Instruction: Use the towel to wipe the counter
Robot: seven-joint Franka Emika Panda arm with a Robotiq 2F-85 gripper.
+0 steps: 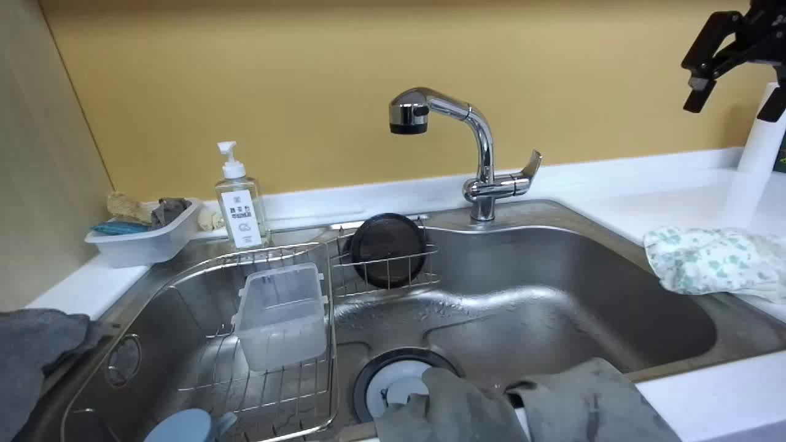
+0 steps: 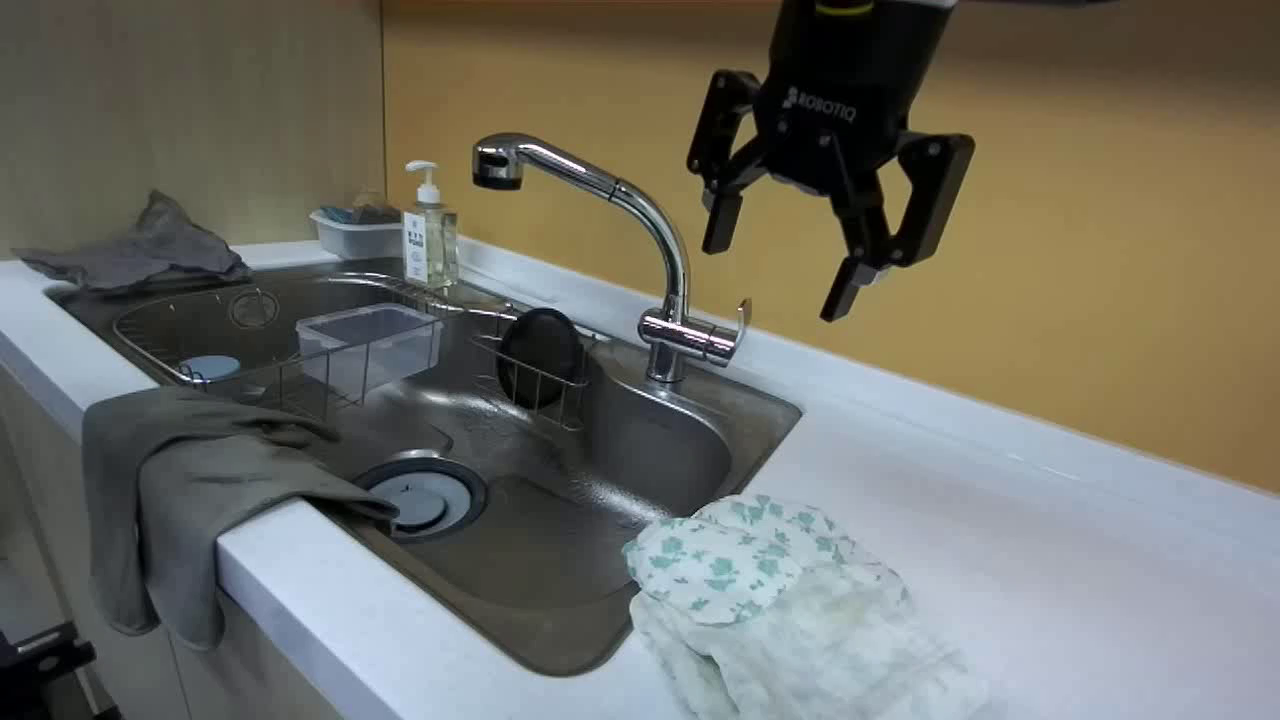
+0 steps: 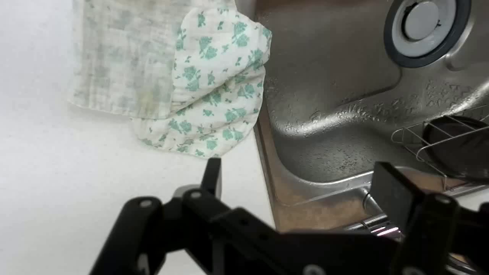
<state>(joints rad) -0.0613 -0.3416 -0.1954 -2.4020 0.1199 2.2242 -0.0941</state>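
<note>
Right now my gripper (image 2: 782,260) hangs above the counter (image 2: 1050,530), jaws spread wide, nothing held; flowered towel (image 3: 214,80) lies rumpled on the counter, one edge lapping over the rim of the sink (image 3: 336,49).

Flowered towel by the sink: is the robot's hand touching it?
Apart. In an exterior view, the open hand hangs clear of the flowered towel, with wall and counter showing between them.
</note>
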